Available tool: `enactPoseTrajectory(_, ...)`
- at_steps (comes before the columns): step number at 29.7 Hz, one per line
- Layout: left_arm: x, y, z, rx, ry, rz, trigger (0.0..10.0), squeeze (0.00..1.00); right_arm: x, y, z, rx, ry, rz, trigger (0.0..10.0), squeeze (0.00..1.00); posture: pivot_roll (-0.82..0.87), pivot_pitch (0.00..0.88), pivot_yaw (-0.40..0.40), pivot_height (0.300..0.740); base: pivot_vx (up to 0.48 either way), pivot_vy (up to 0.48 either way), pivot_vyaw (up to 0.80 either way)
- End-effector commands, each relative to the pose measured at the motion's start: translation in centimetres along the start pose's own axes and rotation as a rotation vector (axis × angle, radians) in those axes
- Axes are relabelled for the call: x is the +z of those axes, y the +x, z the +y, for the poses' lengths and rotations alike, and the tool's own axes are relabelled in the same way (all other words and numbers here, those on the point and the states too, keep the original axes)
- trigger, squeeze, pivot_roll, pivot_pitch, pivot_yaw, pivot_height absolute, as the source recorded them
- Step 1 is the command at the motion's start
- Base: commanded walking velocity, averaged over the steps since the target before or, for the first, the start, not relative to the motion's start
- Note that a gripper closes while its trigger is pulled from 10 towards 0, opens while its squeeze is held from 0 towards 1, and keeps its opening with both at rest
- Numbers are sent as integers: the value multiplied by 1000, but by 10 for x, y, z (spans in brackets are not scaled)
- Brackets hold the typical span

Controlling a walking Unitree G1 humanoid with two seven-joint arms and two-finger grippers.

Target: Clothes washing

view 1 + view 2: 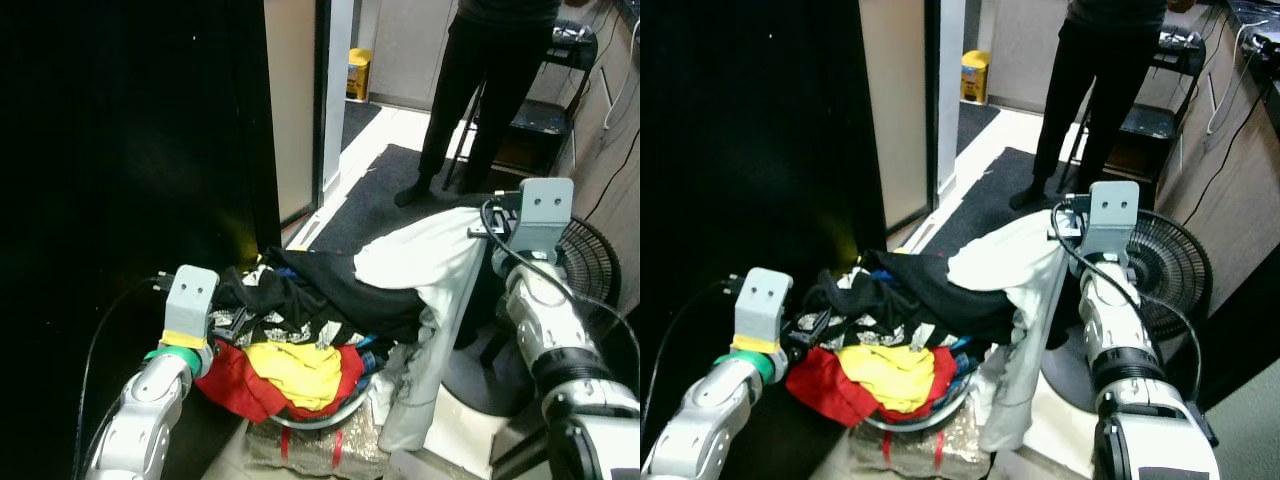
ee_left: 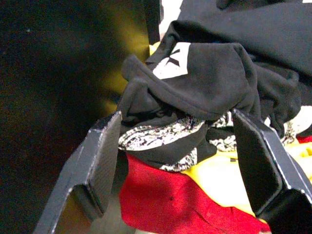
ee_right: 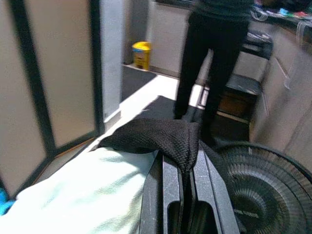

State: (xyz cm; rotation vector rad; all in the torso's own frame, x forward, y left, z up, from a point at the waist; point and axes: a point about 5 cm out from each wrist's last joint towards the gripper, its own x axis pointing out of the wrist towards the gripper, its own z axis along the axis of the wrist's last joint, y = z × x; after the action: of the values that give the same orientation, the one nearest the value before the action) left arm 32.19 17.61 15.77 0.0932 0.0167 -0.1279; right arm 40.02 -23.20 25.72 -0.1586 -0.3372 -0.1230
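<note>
While a person (image 1: 480, 90) in dark trousers stands on a dark mat (image 1: 390, 205) by the doorway, a heap of clothes fills a basket (image 1: 930, 415) on the floor in front of the robot. A black panel takes up the whole left side of the room; a yellow container (image 1: 359, 73) sits far back on the pale floor, and a round fan (image 1: 1170, 270) stands at the right beside a wooden cabinet.

Most of the basket is buried, with just a bit of rim visible under the red cloth (image 1: 235, 385), and the person is cut off above the waist.

In the heap, a yellow garment (image 1: 295, 370) lies over the red one, a black garment (image 1: 320, 290) lies above them, and a white garment (image 1: 1015, 300) droops over the right edge, its long side hanging down towards the floor.

At the pile's left edge the left gripper (image 2: 178, 146) has its jaws spread either side of a black-and-white patterned fold. Higher up, the right gripper (image 3: 185, 161) has its jaws pressed together, pinching black fabric beside the white garment.
</note>
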Motion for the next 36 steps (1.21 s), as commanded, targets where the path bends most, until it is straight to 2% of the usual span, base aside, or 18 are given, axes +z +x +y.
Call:
enactPoseTrajectory(1, -6, -4, 3, 15, 0, 25, 10000, 0, 9, 4, 7, 33, -10, -43, 10000, 0, 23, 135, 53, 740, 0, 0, 0)
enactPoseTrajectory(2, -6, -5, 4, 23, -3, 25, 10000, 0, 9, 4, 25, 85, 16, -49, 10000, 0, 30, 138, 43, 740, 0, 0, 0)
enactPoseTrajectory(5, -7, -6, 4, 31, -7, 25, 10000, 0, 9, 3, 41, 125, 54, -49, 10000, 0, 33, 139, 36, 740, 0, 0, 0)
enactPoseTrajectory(7, -7, -8, 4, 43, -11, 24, 10000, 0, 13, 3, 83, 222, 136, -52, 10000, 0, 43, 143, 18, 740, 0, 0, 0)
enactPoseTrajectory(8, -7, -8, 4, 43, -11, 24, 10000, 0, 13, 3, 83, 222, 136, -52, 10000, 0, 43, 143, 18, 740, 0, 0, 0)
enactPoseTrajectory(10, -8, -10, 6, 58, -16, 24, 10000, 0, 39, 5, 129, 340, 227, -105, 10000, 0, 47, 146, 6, 740, 0, 0, 0)
enactPoseTrajectory(11, -8, -10, 6, 58, -16, 24, 10000, 0, 39, 5, 129, 340, 227, -105, 10000, 0, 47, 146, 6, 740, 0, 0, 0)
enactPoseTrajectory(14, -10, -12, 6, 69, -21, 28, 10000, 0, 69, 5, 161, 443, 301, -173, 10000, 0, 48, 149, 0, 740, 0, 0, 0)
enactPoseTrajectory(16, -10, -12, 6, 69, -21, 28, 10000, 0, 69, 5, 161, 443, 301, -173, 10000, 0, 48, 149, 0, 740, 0, 0, 0)
enactPoseTrajectory(18, -12, -14, 4, 72, -26, 35, 10000, 0, 115, 2, 191, 558, 405, -289, 10000, 0, 50, 154, -7, 740, 0, 0, 0)
enactPoseTrajectory(19, -12, -14, 4, 72, -26, 35, 10000, 0, 115, 2, 191, 558, 405, -289, 10000, 0, 50, 154, -7, 740, 0, 0, 0)
enactPoseTrajectory(21, -15, -15, 0, 72, -32, 41, 10000, 0, 169, -7, 216, 658, 533, -428, 10000, 0, 55, 156, -14, 740, 0, 0, 0)
enactPoseTrajectory(26, -16, -16, -2, 75, -39, 46, 10000, 0, 195, -22, 234, 749, 597, -515, 10000, 0, 49, 159, -16, 740, 0, 0, 0)
enactPoseTrajectory(28, -17, -16, -2, 75, -41, 49, 10000, 0, 190, -28, 242, 780, 609, -508, 10000, 0, 45, 162, -16, 740, 0, 0, 0)
enactPoseTrajectory(30, -18, -16, -4, 74, -43, 51, 10000, 0, 174, -36, 256, 815, 534, -467, 10000, 0, 46, 163, -17, 740, 0, 0, 0)
enactPoseTrajectory(31, -17, -16, -5, 72, -45, 51, 10000, 0, 139, -50, 275, 868, 427, -369, 10000, 0, 50, 170, -20, 740, 0, 0, 0)
enactPoseTrajectory(35, -17, -17, -6, 72, -46, 49, 10000, 0, 109, -63, 285, 913, 376, -292, 10000, 0, 49, 176, -22, 740, 0, 0, 0)
enactPoseTrajectory(36, -17, -18, -5, 74, -46, 51, 10000, 0, 87, -73, 289, 939, 325, -246, 10000, 0, 49, 181, -24, 740, 0, 0, 0)
